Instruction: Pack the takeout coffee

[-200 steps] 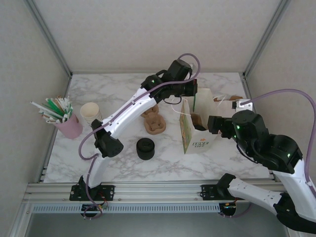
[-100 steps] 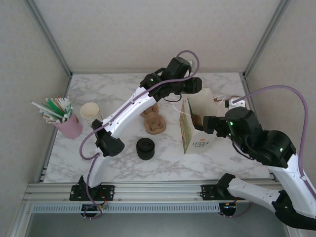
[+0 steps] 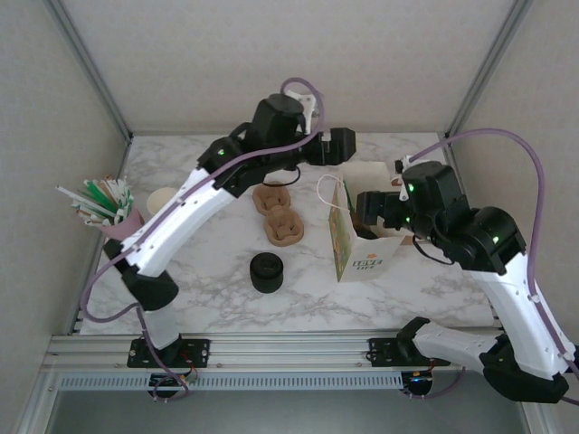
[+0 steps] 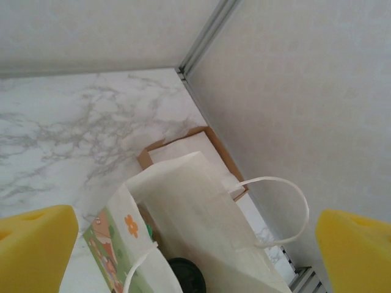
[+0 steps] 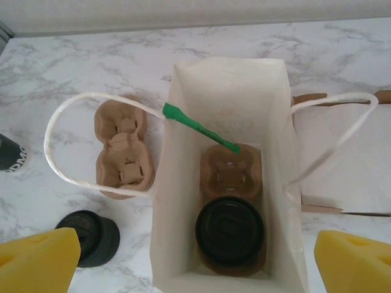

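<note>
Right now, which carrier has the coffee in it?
The carrier inside the bag: the lidded coffee sits in one of its pockets. The other carrier lies empty on the table, left of the bag.

A cream-white paper bag point(image 5: 226, 91) (green print and an orange flower on its side) on a white, grey-veined marble table point(image 5: 91, 55), inside it a black-lidded coffee cup point(image 5: 230, 229), brown tray point(image 5: 231, 171) and green stirrer point(image 5: 200, 129), left of it black lids point(image 5: 91, 235).
</note>
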`<state>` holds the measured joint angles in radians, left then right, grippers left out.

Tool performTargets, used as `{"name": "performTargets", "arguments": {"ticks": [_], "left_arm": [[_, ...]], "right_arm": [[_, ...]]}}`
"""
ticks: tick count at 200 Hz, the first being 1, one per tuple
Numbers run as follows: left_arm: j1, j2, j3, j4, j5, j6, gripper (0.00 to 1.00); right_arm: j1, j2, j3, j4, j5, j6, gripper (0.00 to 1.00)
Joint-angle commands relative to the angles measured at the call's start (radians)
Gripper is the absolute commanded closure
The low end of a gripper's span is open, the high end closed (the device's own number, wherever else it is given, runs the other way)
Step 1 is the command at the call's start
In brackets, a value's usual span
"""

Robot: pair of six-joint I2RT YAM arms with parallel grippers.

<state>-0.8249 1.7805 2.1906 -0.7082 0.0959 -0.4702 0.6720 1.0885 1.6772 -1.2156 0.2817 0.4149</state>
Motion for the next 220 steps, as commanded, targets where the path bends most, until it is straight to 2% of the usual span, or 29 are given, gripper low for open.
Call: {"name": "performTargets", "arguments": {"ticks": [1, 48, 90, 163, 220], "left_arm": [[0.019, -0.088, -0.128, 0.08, -0.036, 0.013, 0.0], [0.06, -0.319, -0.464, 0.283, -0.04, -0.002, 0.0], [0.116, -0.428, -0.679, 0.421, 0.011, -0.025, 0.0], [0.306, -0.43, -0.813, 0.5, 0.168, -0.08, 0.0], [0.41, -0.472, -0.944, 0.551, 0.241, -0.13, 0.0]], "right_arm": [[-0.054, 0.043, 0.082, 0.016, -0.123, -0.041, 0.01], [-0.217, 0.2, 0.23, -0.012, -0.316, -0.047, 0.01], [-0.402, 0.334, 0.314, -0.018, -0.495, 0.02, 0.01], [-0.658, 0.419, 0.35, -0.021, -0.406, 0.125, 0.01], [-0.819, 0.35, 0.207, 0.006, -0.354, 0.085, 0.01]]}}
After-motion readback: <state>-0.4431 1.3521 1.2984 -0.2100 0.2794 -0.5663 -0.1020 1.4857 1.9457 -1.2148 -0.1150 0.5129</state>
